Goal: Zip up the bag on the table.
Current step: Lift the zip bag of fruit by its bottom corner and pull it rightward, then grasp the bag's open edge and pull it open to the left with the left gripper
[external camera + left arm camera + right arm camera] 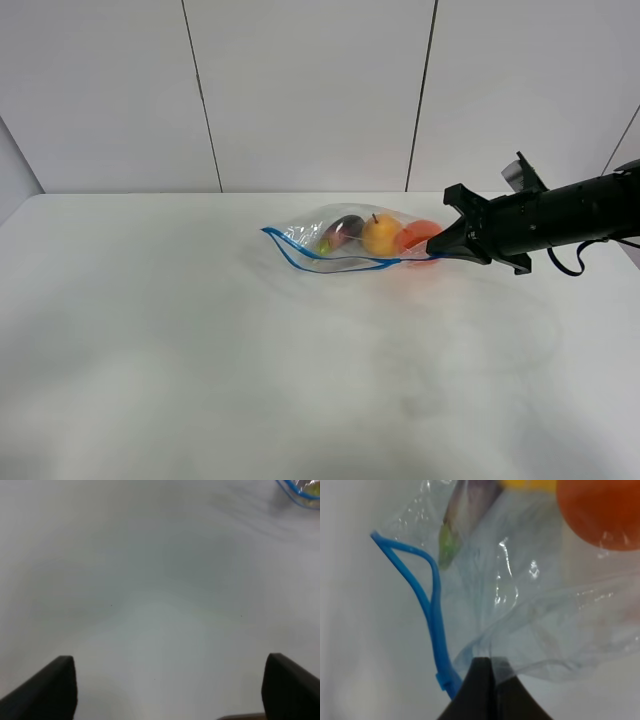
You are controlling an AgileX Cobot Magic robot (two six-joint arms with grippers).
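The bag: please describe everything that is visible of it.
The bag is clear crinkly plastic and lies on the white table. Its blue zipper strip runs along the near edge; the two halves stand apart, so it is unzipped. Inside are a purple eggplant, a yellow pear and an orange. The right end effector, shut, pinches the plastic near one zipper end.
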